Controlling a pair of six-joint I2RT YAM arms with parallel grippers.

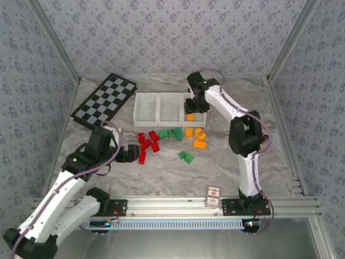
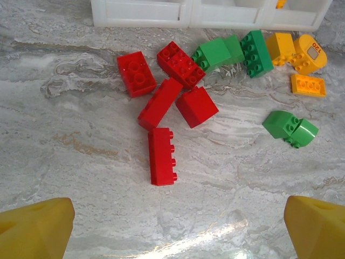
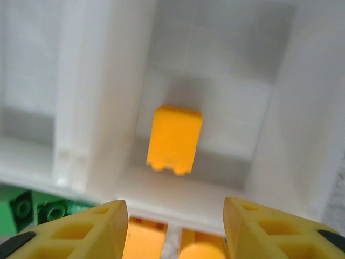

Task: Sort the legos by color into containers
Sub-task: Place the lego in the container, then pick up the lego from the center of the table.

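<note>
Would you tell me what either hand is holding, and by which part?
Nothing: left hand and right hand are both open; the orange brick is in the right bin.

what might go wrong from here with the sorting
The red bricks lie packed together, so the open left gripper may pinch two or knock neighbours away. The open right gripper sits close over the right bin with the orange brick; withdrawing, it could clip the wall and shove the bin.
</note>
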